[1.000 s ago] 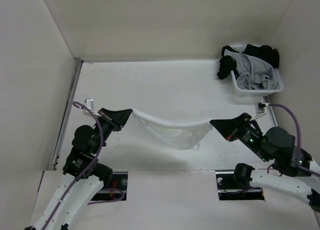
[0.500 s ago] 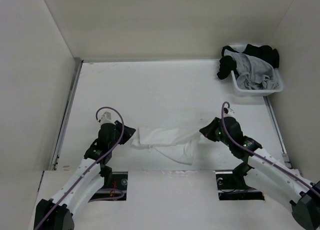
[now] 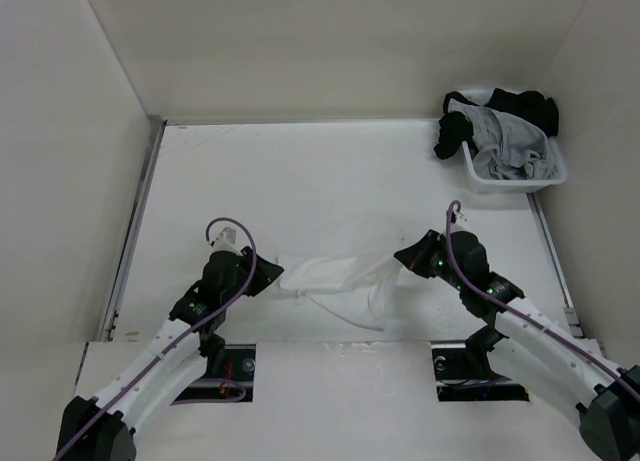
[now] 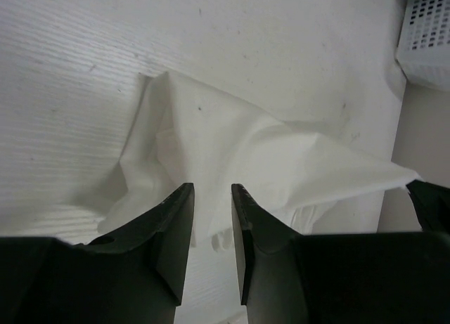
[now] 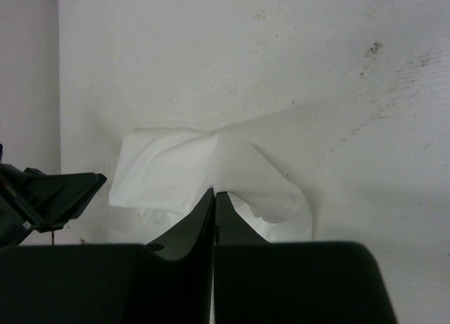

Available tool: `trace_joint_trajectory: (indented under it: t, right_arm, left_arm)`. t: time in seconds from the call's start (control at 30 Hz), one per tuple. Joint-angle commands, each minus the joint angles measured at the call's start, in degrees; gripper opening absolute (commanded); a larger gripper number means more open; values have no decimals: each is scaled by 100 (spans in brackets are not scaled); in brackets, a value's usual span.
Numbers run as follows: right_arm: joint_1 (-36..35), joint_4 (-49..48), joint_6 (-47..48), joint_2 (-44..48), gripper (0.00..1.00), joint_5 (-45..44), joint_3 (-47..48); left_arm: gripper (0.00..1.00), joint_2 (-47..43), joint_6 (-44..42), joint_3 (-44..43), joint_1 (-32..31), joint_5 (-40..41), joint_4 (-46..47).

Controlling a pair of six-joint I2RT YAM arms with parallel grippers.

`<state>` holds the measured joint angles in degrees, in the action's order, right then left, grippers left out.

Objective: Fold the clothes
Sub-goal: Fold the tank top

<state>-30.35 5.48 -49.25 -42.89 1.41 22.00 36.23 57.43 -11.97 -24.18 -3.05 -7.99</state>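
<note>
The thin white soft top (image 3: pixel 335 281) lies in a crumpled strip on the white counter (image 3: pixel 300 171), near the front edge, between the two arms. The left hand (image 3: pixel 268 279) is low at the left end of the top. Its two fingers stand partly apart, and nothing is pinched in the gap; the cloth lies just past the tips. The right hand (image 3: pixel 403 258) is squeezed all the way closed and looks to be pinching the right end of the top, which is lifted a little off the counter there. I think the fold is not neat yet, because the cloth is bunched and wrinkly. To do this step well, the left hand should move in to the left end of the cloth and close on it. The right hand should put its end down softly before letting go. Then both hands should take flat edges, not lumps. The white plastic basket (image 3: pixel 505 182) of grey and black clothes sits well apart at the back right.
</note>
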Motion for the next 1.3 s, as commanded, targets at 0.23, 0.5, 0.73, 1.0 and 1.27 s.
trace_joint_trajectory:
  t: [0.23,0.5,0.73,1.0,1.27]
  right_arm:
    - [7,-451,12,-61,0,70,-20]
    - [-2,-389,-5,79,0,70,-64]
    - [-10,-407,-14,62,0,70,-82]
    - [-10,-389,126,-139,0,131,374]
    - [498,-600,653,-1606,0,316,2402]
  left_arm:
    - [30,-336,49,-113,-284,129,-643]
    - [33,244,110,-201,-679,138,-248]
    - [22,429,269,-183,-767,243,60]
    - [6,393,260,-735,-566,349,552]
    - [3,2114,-74,-2422,426,209,1896]
